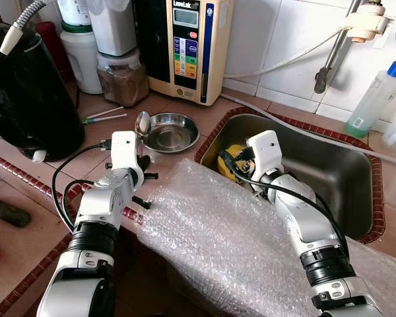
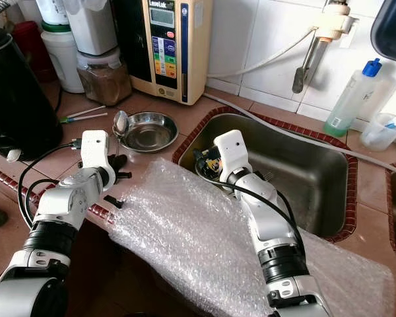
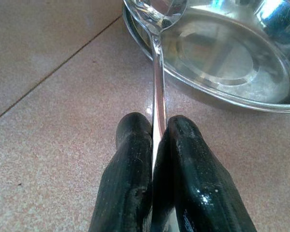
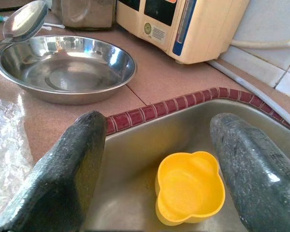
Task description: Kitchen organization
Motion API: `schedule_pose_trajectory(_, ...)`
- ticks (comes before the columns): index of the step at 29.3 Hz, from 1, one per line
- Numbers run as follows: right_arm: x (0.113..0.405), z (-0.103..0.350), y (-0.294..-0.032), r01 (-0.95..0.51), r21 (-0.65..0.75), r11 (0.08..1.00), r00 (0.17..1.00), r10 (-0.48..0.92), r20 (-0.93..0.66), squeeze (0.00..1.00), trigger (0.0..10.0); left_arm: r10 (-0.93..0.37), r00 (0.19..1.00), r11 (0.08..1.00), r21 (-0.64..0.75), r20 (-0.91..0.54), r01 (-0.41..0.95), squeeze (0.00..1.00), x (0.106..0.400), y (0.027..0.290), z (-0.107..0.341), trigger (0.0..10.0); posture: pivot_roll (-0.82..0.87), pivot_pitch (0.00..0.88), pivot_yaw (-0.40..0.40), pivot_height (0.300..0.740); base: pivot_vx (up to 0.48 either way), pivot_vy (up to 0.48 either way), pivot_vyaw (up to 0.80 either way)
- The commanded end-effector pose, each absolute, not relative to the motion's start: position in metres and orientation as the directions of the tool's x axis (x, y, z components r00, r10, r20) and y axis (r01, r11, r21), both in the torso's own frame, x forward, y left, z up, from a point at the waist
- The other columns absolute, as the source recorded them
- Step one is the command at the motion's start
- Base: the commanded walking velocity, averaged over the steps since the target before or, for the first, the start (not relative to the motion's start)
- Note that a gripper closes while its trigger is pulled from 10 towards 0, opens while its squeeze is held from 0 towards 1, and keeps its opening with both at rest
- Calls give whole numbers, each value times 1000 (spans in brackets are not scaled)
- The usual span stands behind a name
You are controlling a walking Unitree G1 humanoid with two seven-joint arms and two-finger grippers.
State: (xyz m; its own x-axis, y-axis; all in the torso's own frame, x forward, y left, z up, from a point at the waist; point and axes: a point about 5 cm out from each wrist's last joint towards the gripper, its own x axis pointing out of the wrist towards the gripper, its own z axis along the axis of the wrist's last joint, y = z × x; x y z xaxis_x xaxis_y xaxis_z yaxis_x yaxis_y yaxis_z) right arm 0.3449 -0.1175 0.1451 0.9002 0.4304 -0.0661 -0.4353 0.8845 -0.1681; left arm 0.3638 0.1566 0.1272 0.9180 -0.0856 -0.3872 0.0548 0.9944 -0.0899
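A steel spoon (image 1: 142, 123) is pinched by its handle in my left gripper (image 3: 157, 140), which is shut on it; the spoon's bowl (image 3: 157, 12) rests over the near rim of a shallow steel bowl (image 1: 170, 131) on the tiled counter. My right gripper (image 4: 159, 164) hangs open over the left end of the steel sink (image 1: 330, 175), just above a small yellow lobed cup (image 4: 189, 187) that lies on the sink floor. Nothing is between its fingers (image 4: 63, 174).
A sheet of bubble wrap (image 1: 231, 244) covers the counter's front edge between my arms. Behind stand a water ioniser (image 1: 188, 46), a jar of brown powder (image 1: 122, 76), a black kettle (image 1: 26, 99), and two cotton swabs (image 1: 105, 115). A tap (image 1: 336, 46) and a blue-capped bottle (image 1: 376, 96) sit by the wall.
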Motion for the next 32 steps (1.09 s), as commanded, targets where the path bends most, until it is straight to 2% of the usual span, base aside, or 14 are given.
schedule_pose_trajectory(1,346,150,-117,-433,-181,883,901,432,-51,0,10000,-76,925,996,-80,-373,49,0,365,158,130,0,103,0,6,740,0,0,0)
schedule_pose_trajectory(9,347,151,-118,-431,-181,884,902,430,-48,0,10000,-43,951,997,-77,-305,20,0,367,163,138,0,109,0,-1,740,0,0,0)
schedule_pose_trajectory(14,349,156,-118,-421,-175,890,905,425,-17,0,10000,-2,982,998,-55,-190,-9,0,368,166,154,0,111,0,-4,740,0,0,0)
schedule_pose_trajectory(15,350,163,-118,-413,-165,896,906,422,23,0,10000,-27,993,995,-98,-112,16,0,368,161,165,0,113,0,-6,740,0,0,0)
schedule_pose_trajectory(17,351,168,-118,-407,-153,900,906,419,53,0,10000,-55,996,994,-103,-68,48,0,367,157,169,0,113,0,-7,740,0,0,0)
schedule_pose_trajectory(19,354,182,-119,-399,-107,910,904,411,119,0,10000,-154,988,982,-113,-7,152,0,365,144,173,0,111,0,-8,740,0,0,0)
schedule_pose_trajectory(24,355,199,-120,-432,-2,902,882,423,209,0,10000,-228,973,972,-51,43,230,0,362,131,175,0,107,0,-9,740,0,0,0)
schedule_pose_trajectory(27,358,213,-122,-455,161,876,871,400,285,0,10000,-354,932,931,-69,74,359,0,356,111,176,0,105,0,-6,740,0,0,0)
schedule_pose_trajectory(30,357,218,-120,-493,221,842,854,419,308,0,10000,-406,910,910,-56,86,412,0,353,101,177,0,104,0,-5,740,0,0,0)
schedule_pose_trajectory(32,356,217,-116,-533,239,812,835,460,302,0,10000,-484,867,869,-49,117,492,0,348,89,181,0,103,0,-2,740,0,0,0)
